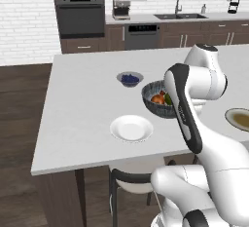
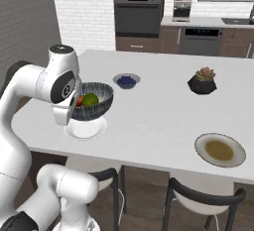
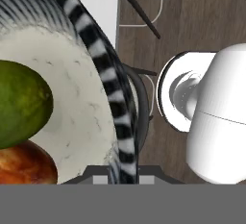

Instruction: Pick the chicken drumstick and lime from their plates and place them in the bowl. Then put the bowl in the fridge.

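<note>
We have the bowl (image 2: 92, 101) gripped by its rim, jaws pinched narrow on the thin wall, so it rides level above the white plate (image 2: 85, 128) at the near edge of the bench (image 2: 149, 121). The lime (image 3: 19, 103) and chicken drumstick (image 3: 24, 163) sit inside. We judge the fridge leg comes next.

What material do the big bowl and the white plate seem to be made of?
The bowl: probably glazed ceramic, with a dark striped outside and a pale speckled inside. The white plate: likely glossy ceramic or porcelain, plain and smooth with soft shading. Both are rendered, so this is only a guess.
</note>
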Motion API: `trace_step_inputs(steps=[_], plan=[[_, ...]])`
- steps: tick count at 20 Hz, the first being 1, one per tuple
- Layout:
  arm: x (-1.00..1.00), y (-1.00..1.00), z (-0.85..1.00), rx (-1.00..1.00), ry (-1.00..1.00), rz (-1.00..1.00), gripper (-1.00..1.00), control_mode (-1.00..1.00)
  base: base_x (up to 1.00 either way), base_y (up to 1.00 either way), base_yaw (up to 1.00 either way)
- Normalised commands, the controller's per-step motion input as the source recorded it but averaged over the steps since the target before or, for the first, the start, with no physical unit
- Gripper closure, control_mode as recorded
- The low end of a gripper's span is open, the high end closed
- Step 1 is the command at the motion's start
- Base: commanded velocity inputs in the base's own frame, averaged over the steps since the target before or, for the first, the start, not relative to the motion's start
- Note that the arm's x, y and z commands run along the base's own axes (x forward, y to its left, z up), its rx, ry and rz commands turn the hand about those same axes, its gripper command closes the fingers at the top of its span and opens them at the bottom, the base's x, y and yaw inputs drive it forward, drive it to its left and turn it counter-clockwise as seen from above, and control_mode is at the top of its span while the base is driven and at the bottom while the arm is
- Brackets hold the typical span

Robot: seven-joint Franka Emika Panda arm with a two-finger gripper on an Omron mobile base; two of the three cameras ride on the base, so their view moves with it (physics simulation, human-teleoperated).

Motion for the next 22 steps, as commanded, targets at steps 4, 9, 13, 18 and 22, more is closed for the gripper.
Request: trace_step_inputs(steps=[4,9,13,18,22], plan=[[0.0,0.0,0.0,0.0,0.0,0.0,1.0,1.0,-0.48,-0.3,-0.02],[0.0,0.0,0.0,0.0,0.0,0.0,1.0,1.0,-0.99,-1.0,-0.11],[0.0,0.0,0.0,0.0,0.0,0.0,1.0,1.0,-0.34,-1.0,-0.23],[0.0,0.0,0.0,0.0,0.0,0.0,1.0,1.0,0.01,-0.82,-0.67],[0.0,0.0,0.0,0.0,0.0,0.0,1.0,1.0,0.0,-0.39,-0.86]])
